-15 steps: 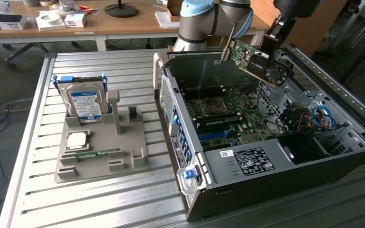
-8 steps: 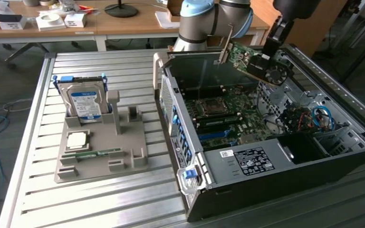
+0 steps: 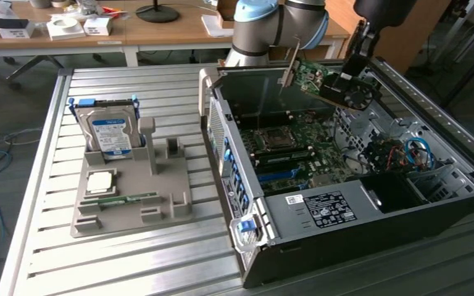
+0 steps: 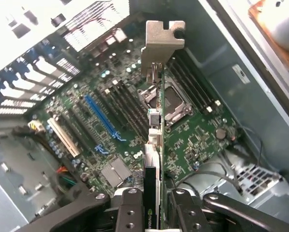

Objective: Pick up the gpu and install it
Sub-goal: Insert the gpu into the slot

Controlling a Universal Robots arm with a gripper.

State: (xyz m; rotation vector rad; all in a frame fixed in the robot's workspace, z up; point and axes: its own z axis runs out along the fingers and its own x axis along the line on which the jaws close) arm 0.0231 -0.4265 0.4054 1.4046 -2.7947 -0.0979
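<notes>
The gpu hangs tilted over the far end of the open computer case, its metal bracket pointing to the exterior view's left and its black fan to the right. My gripper comes down from above and is shut on the card's fan end. In the wrist view the gpu is seen edge-on, held between my two black fingers, with its silver bracket at the far end. The card floats above the green motherboard, clear of the blue slot.
On the exterior view's left, a grey fixture on the slatted metal table holds a silver hard drive, a small chip and a green memory stick. Cables lie inside the case. A cluttered desk stands behind.
</notes>
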